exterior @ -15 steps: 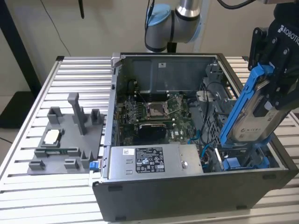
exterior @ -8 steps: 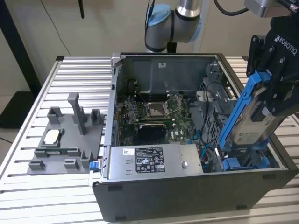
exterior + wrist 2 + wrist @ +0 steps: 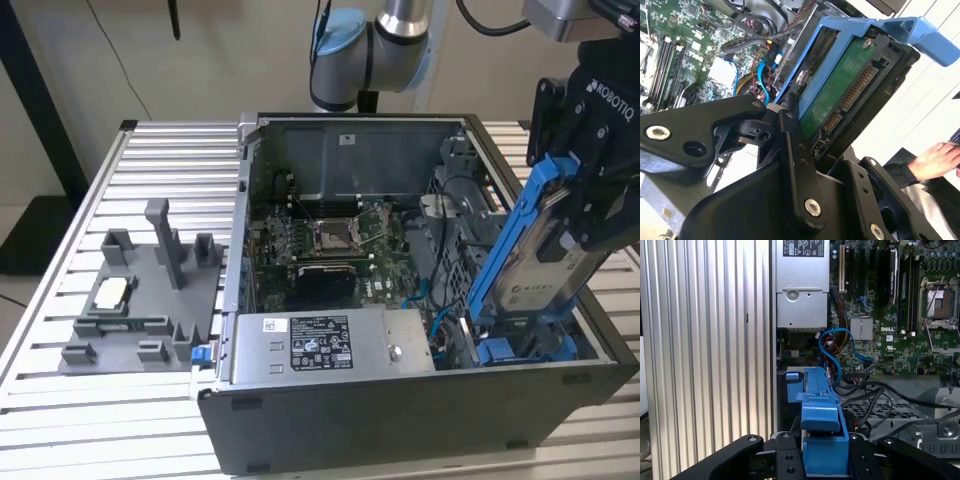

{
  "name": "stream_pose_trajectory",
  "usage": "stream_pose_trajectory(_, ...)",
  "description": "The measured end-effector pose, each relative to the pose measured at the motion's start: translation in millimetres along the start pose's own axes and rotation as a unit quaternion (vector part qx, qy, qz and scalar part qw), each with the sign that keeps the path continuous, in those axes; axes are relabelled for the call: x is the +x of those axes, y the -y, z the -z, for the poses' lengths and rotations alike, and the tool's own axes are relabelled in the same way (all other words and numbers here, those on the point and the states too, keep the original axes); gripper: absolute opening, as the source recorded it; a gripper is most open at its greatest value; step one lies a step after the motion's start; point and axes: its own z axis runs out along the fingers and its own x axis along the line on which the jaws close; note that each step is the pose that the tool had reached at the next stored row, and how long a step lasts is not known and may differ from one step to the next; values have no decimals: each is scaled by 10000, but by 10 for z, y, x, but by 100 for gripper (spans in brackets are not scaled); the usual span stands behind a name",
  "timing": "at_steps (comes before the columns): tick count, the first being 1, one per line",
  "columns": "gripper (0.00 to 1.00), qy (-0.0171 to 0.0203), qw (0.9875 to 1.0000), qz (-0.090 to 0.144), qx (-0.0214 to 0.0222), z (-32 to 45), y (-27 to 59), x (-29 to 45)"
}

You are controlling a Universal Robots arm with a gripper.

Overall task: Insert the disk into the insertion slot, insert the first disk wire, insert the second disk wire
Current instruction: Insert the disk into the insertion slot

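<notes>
Black tool (image 3: 825,460) clamps on the blue-framed disk (image 3: 545,250), which tilts steeply, lower end down at the insertion slot (image 3: 525,350), on the exterior view's right inside the open computer case (image 3: 400,425) on the ribbed worktop (image 3: 150,430).

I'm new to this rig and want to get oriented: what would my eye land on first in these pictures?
The disk in its bright blue carrier, gripped by the pincer and steeply tilted over the insertion slot at the exterior view's right end of the open computer case. Next, the grey tray with upright posts on the slatted table, at the exterior view's left.
</notes>
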Motion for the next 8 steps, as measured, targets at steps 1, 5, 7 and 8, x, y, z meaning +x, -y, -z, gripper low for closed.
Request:
stream_pose_trajectory(1, 33, 0, 10000, 0, 0, -4, 1, 0)
stream_pose_trajectory(5, 33, 0, 10000, 0, 0, -28, 6, 0)
stream_pose_trajectory(7, 33, 0, 10000, 1, 0, -45, 14, 1)
stream_pose_trajectory(8, 33, 0, 10000, 0, 0, -55, 17, 0)
